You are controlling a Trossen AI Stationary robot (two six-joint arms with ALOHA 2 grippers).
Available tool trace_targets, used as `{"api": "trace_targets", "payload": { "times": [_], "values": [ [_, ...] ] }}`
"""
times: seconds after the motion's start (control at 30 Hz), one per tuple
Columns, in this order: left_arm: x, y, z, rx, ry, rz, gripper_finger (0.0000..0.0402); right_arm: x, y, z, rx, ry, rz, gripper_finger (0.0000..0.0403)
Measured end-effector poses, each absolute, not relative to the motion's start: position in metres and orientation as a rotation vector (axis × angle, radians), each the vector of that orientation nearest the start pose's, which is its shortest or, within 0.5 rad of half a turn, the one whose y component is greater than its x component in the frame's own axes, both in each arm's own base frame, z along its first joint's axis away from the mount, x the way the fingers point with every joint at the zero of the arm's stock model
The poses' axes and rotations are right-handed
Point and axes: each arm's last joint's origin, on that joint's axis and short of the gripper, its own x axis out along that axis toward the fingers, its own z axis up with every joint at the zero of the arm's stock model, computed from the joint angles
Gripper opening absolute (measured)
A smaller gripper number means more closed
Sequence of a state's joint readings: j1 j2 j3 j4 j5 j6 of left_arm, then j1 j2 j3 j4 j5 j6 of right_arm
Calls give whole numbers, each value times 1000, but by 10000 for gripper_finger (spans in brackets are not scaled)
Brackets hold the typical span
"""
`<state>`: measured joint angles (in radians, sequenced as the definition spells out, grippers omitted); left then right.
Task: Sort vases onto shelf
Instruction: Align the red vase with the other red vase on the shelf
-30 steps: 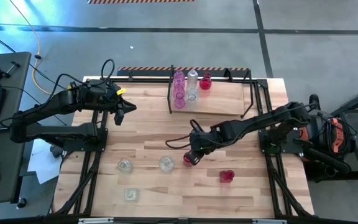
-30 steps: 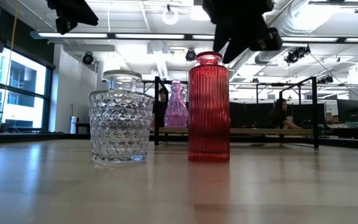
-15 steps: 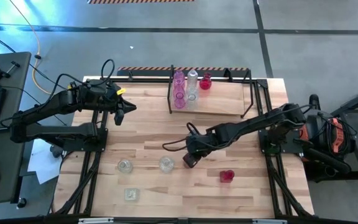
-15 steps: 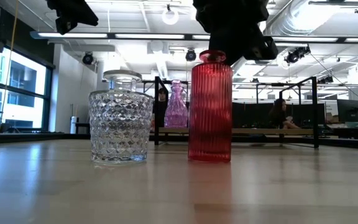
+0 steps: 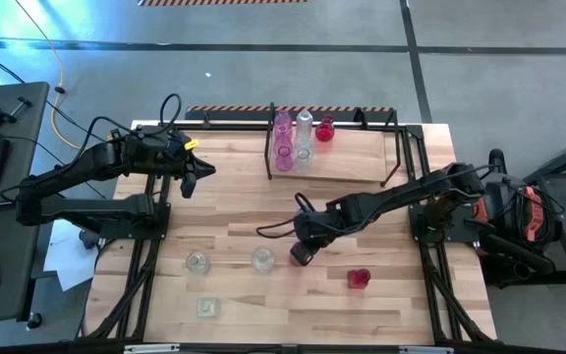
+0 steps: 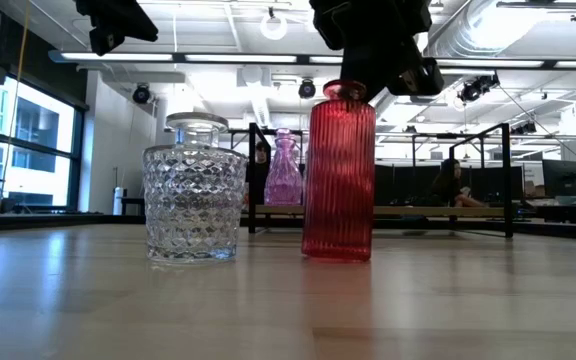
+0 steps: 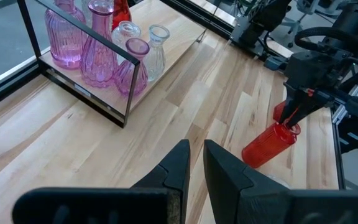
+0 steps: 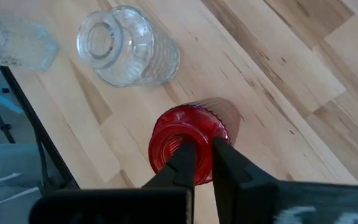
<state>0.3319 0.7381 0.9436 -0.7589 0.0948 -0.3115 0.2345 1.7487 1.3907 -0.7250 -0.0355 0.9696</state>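
A red ribbed vase (image 6: 338,175) stands on the table, slightly tilted, with my right gripper (image 8: 204,155) shut on its mouth from above; the high view shows the same red vase (image 5: 301,255) under the gripper at mid-table. The shelf (image 5: 347,167) stands at the far edge and holds pink vases (image 5: 282,140), a clear one (image 5: 305,128) and a red one (image 5: 324,129). My left gripper (image 7: 196,152) hangs shut over the table's far left (image 5: 189,185), holding nothing. My right gripper pinches the red vase's rim (image 8: 219,127) with one finger (image 8: 185,158) inside the mouth and the other outside. The fingers slant down from above and from the table's right. The vase's base (image 6: 336,252) rests on the table, and the vase leans a little.
A clear cut-glass vase (image 5: 262,260) stands just left of the red one, with two more clear ones (image 5: 197,263) (image 5: 205,307) nearer the left front. A small red vase (image 5: 359,278) sits to the right front. Bare wood lies between these and the shelf.
My right gripper has sunk a little onto the red vase's mouth and shut on its rim. The vase, upright a second ago, now leans slightly, its base still on the table.
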Motion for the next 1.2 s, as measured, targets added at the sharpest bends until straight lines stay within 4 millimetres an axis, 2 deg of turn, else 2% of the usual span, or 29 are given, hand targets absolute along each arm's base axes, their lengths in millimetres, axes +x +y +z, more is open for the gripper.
{"api": "trace_targets", "payload": {
  "times": [0.2, 0.37, 0.53, 0.7, 1.2],
  "values": [
    [128, 41, 339, -420, 504, 315, 35, 346, 72, 256, 750, 1161, -325, 4],
    [128, 41, 339, -423, 504, 302, 35, 339, 52, 284, 647, 1250, -385, 3],
    [128, 40, 339, -429, 506, 281, 35, 336, 20, 318, 552, 1237, -431, 2],
    [127, 39, 340, -445, 503, 262, 35, 331, -16, 342, 482, 1206, -484, 1],
    [105, 22, 350, -440, 411, 211, 35, 302, -130, 349, 433, 1212, -614, 1]
  ]
}}
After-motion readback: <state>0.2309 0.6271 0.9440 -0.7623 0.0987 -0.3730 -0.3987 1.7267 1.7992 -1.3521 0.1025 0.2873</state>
